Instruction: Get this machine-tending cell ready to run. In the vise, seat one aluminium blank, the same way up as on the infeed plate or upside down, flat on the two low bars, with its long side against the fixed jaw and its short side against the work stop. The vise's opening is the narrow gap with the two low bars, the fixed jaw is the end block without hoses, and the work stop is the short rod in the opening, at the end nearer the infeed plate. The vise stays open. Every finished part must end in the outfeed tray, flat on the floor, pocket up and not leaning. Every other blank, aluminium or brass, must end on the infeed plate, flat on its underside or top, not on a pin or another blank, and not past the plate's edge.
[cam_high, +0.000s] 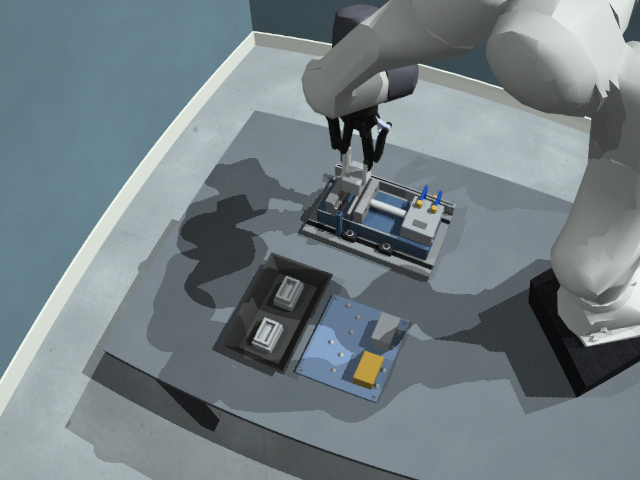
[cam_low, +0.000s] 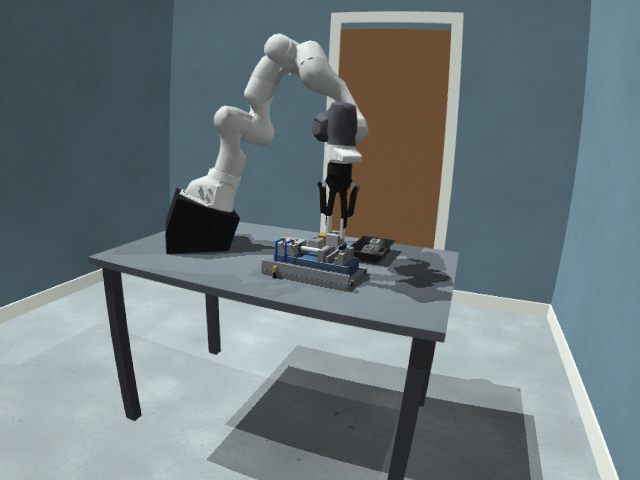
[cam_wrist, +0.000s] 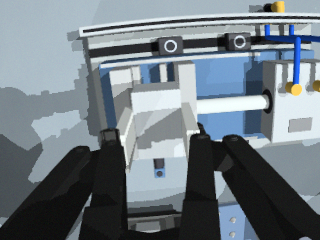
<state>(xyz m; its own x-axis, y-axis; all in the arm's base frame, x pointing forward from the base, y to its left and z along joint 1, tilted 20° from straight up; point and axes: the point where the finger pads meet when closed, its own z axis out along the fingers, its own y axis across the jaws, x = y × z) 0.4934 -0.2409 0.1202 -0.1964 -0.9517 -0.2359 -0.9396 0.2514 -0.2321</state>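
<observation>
My gripper (cam_high: 355, 164) is shut on a grey aluminium blank (cam_high: 353, 181) and holds it over the opening of the blue vise (cam_high: 379, 217), between the fixed jaw (cam_high: 332, 198) and the moving jaw (cam_high: 364, 205). In the wrist view the blank (cam_wrist: 159, 116) sits between my fingertips, above the gap. I cannot tell whether it touches the low bars. The hose block (cam_high: 422, 220) is at the vise's far end. Two finished parts (cam_high: 287, 291) (cam_high: 267, 333) lie pocket up in the outfeed tray (cam_high: 273, 312). One aluminium blank (cam_high: 385, 330) and one brass blank (cam_high: 368, 369) lie on the infeed plate (cam_high: 354, 346).
The work stop rod (cam_high: 339, 215) stands at the vise's near end. Small pins dot the infeed plate. The robot's black base (cam_high: 573, 330) stands at the right. Blue hoses (cam_high: 430, 196) rise from the hose block. The table's edge runs along the left.
</observation>
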